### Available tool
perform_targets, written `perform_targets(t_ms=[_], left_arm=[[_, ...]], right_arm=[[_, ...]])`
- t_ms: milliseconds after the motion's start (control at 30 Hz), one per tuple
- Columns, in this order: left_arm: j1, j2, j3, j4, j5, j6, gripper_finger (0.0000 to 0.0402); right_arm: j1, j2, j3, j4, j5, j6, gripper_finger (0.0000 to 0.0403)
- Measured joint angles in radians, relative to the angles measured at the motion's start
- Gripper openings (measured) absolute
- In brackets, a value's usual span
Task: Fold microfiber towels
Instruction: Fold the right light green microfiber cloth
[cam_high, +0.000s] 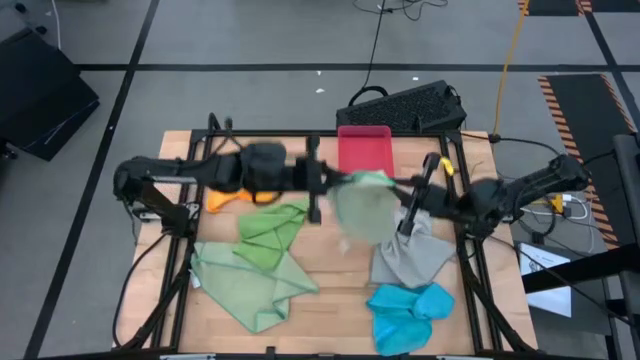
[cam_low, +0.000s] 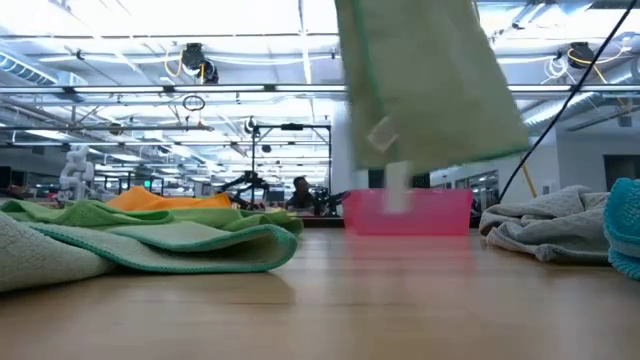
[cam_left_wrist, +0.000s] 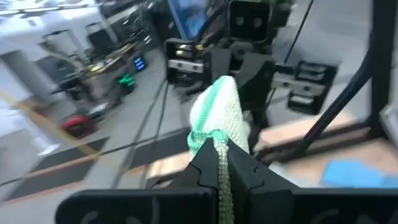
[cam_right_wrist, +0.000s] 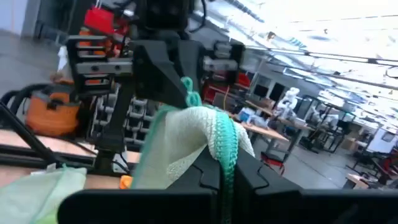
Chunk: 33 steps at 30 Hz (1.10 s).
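Both arms are meeting above the middle of the wooden table (cam_high: 330, 300), holding one pale sage green microfiber towel (cam_high: 365, 207) in the air between them. The left gripper (cam_left_wrist: 222, 163) is clamping its two dark fingers tight on the towel's green-stitched edge. The right gripper (cam_right_wrist: 225, 167) is pinching another stretch of the same stitched edge, jaws closed on the cloth. In the low view the towel is hanging clear of the tabletop, in front of the rectangular pink-red plastic tray (cam_low: 408, 213) at the table's far edge.

Other cloths are lying on the table:
- A bright green microfiber towel (cam_high: 272, 228), crumpled, left of centre.
- A second pale sage green cloth (cam_high: 250, 282), spread toward the near left corner.
- An orange microfiber towel (cam_high: 228, 199), partly under the left arm, by the left edge.
- A grey microfiber towel (cam_high: 410, 255), bunched right of centre.
- A bright blue microfiber towel (cam_high: 408, 310), heaped by the near edge on the right.
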Motion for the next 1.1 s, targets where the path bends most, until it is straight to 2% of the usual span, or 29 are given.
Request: perform_targets(t_ms=[67, 167, 333, 500, 567, 700, 900, 1000, 1100], left_arm=[[0.018, 0.0, 0.0, 0.006, 0.086, -0.037, 0.0007], [-0.005, 0.001, 0.0, -0.049, 0.116, -0.05, 0.0005], [-0.061, 0.002, 0.0, -0.183, 0.013, -0.085, 0.0007], [-0.127, 0.004, 0.0, -0.305, -0.072, -0.165, 0.0004], [-0.143, 0.005, 0.0, -0.346, -0.105, -0.193, 0.0008], [-0.155, 0.013, 0.001, -0.36, -0.157, -0.194, 0.0005], [-0.103, 0.011, 0.001, -0.317, -0.207, -0.095, 0.001], [-0.042, 0.011, 0.001, -0.314, -0.187, -0.062, 0.0005], [0.027, 0.001, 0.001, -0.3, -0.107, -0.014, 0.0006]], right_arm=[[-0.023, 0.011, 0.078, -0.109, -0.049, 0.061, 0.0001], [-0.029, 0.03, 0.151, -0.287, -0.111, 0.17, 0.0001], [-0.005, 0.042, 0.167, -0.499, -0.128, 0.328, 0.0001], [-0.004, 0.045, 0.167, -0.656, -0.253, 0.467, 0.0001], [-0.003, 0.045, 0.165, -0.664, -0.292, 0.485, 0.0], [-0.006, 0.045, 0.164, -0.631, -0.291, 0.479, 0.0], [-0.064, 0.043, 0.164, -0.527, -0.234, 0.385, 0.0], [-0.099, 0.043, 0.164, -0.498, -0.213, 0.357, 0.0001], [-0.132, 0.044, 0.164, -0.471, -0.215, 0.347, 0.0001]])
